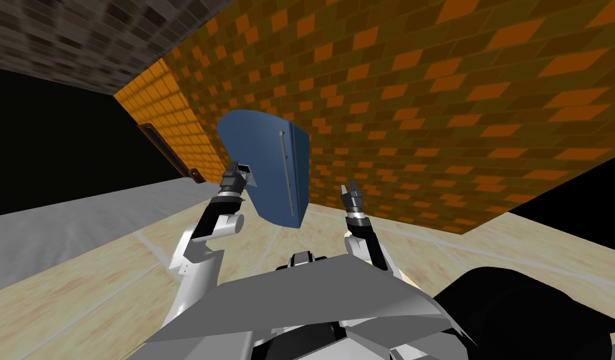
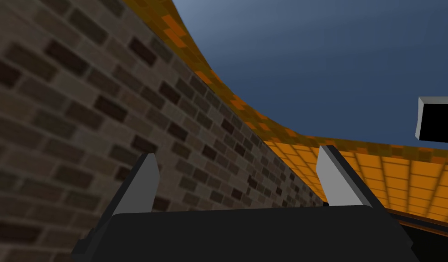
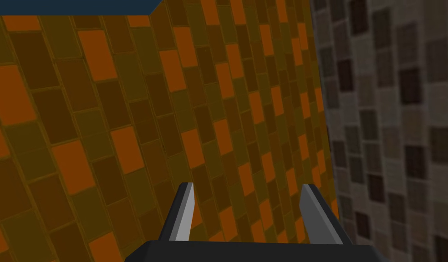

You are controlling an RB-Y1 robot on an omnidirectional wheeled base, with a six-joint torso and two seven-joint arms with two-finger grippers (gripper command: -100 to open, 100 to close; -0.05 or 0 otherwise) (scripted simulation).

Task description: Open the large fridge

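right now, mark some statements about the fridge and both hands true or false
1. The fridge is blue. True.
2. The left hand is shut on the handle. False: it is open, holds nothing and sits off to the side of the handle.
3. The right hand is open. True.
4. The fridge stands wide open. False: it looks shut.
5. The wall behind the fridge is white. False: it is orange and brown brick.

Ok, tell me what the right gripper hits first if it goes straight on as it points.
Most likely the orange and brown brick wall: the open right gripper points straight at it. The blue fridge sits off that line; distance is unclear.
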